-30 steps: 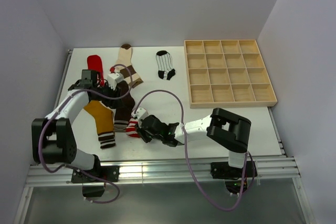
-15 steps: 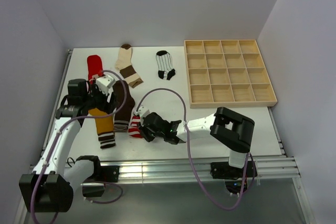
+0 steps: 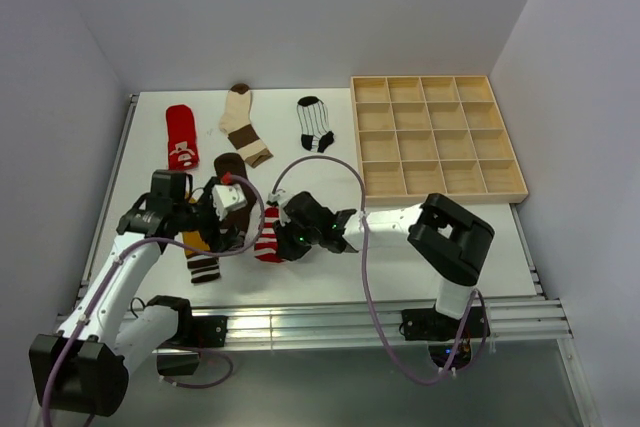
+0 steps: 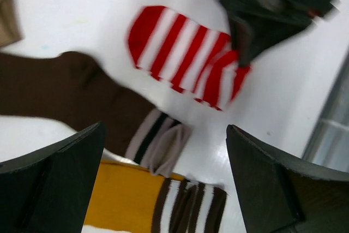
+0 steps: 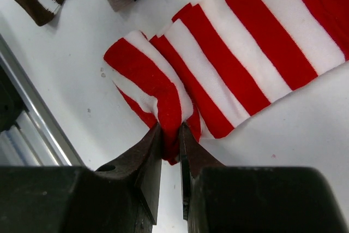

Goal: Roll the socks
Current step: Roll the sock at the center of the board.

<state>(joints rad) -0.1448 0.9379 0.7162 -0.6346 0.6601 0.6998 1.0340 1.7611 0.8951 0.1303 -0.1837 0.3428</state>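
The red-white striped sock (image 3: pixel 268 237) lies at the table's front middle. My right gripper (image 3: pixel 287 237) is shut on its folded cuff end, and the wrist view shows the fabric (image 5: pixel 245 53) pinched between the jaws (image 5: pixel 170 135). My left gripper (image 3: pixel 240 230) is open and empty. It hovers over the striped cuffs of the dark brown sock (image 4: pixel 65 91) and the mustard sock (image 4: pixel 125 200), with the striped sock (image 4: pixel 185 64) just beyond. The red patterned sock (image 3: pixel 181 134), the cream-and-brown sock (image 3: pixel 243 122) and the white black-striped sock (image 3: pixel 316 124) lie flat at the back.
A wooden tray (image 3: pixel 445 196) with many small compartments stands at the back right. The metal rail (image 3: pixel 300 322) runs along the table's front edge. The two grippers are close together over the socks at the front left.
My left arm has shifted a little toward the front, over the brown and mustard cuffs. My right gripper has stayed shut on the striped sock's end and barely moved.
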